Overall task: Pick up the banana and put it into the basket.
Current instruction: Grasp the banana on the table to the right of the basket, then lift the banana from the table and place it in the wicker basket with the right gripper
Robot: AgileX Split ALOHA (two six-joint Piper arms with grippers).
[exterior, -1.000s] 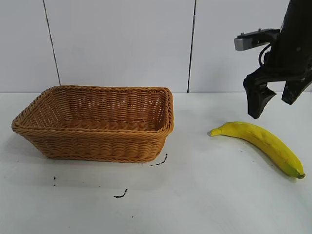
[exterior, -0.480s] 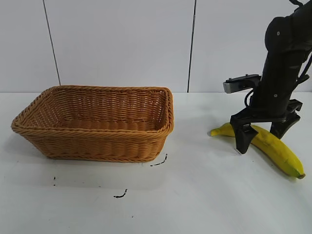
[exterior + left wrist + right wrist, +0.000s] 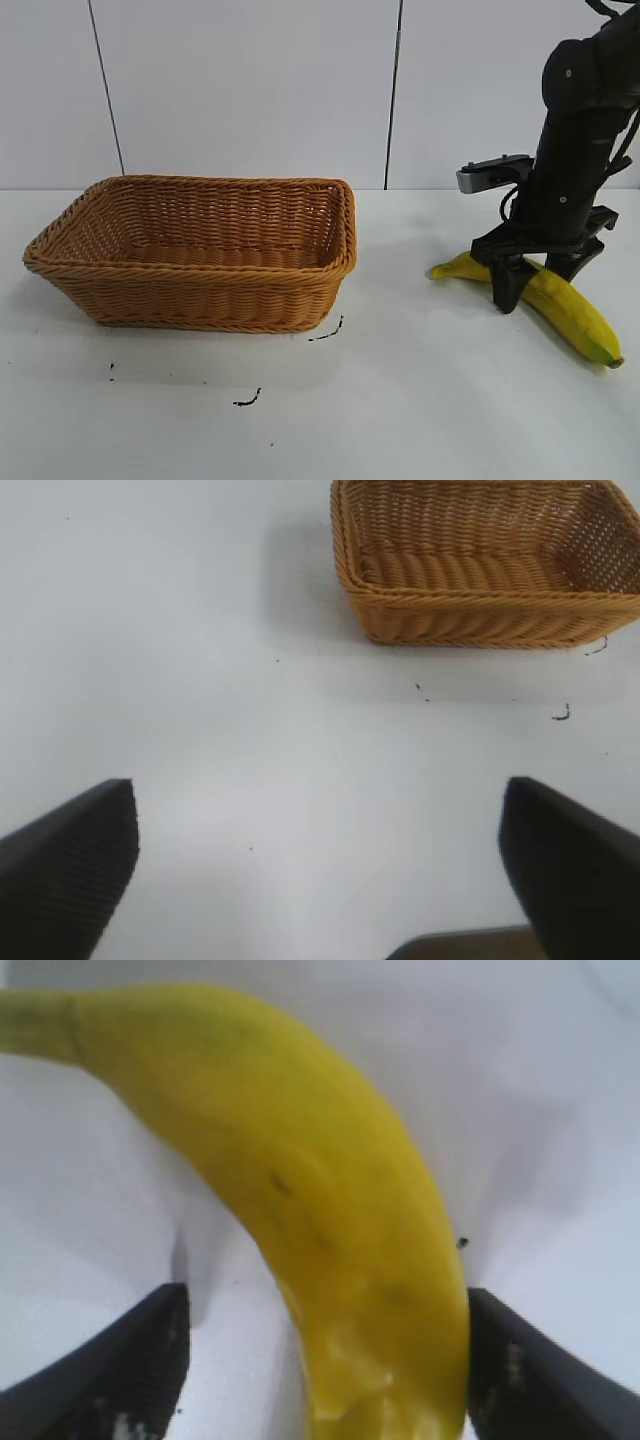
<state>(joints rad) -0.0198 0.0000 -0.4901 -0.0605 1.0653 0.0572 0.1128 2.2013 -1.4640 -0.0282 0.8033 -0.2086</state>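
Note:
The yellow banana [image 3: 565, 308] lies on the white table at the right. My right gripper [image 3: 535, 285] is down at table level and straddles it about a third of the way from its stem end. In the right wrist view the banana [image 3: 320, 1190] runs between the two black fingers. One finger [image 3: 525, 1375] is at the banana's side and the other [image 3: 120, 1375] stands a gap away, so the gripper [image 3: 325, 1385] is open. The tan wicker basket [image 3: 200, 295] stands empty at the left. My left gripper [image 3: 320, 870] is open over bare table, with the basket [image 3: 480, 630] far off.
Small black marks [image 3: 325, 333] lie on the table in front of the basket. Bare white table separates the basket and the banana. A white panelled wall stands behind.
My right gripper has come down from above the banana to table level, with a finger on each side of it. In the last half second the fingers have drawn in slightly.

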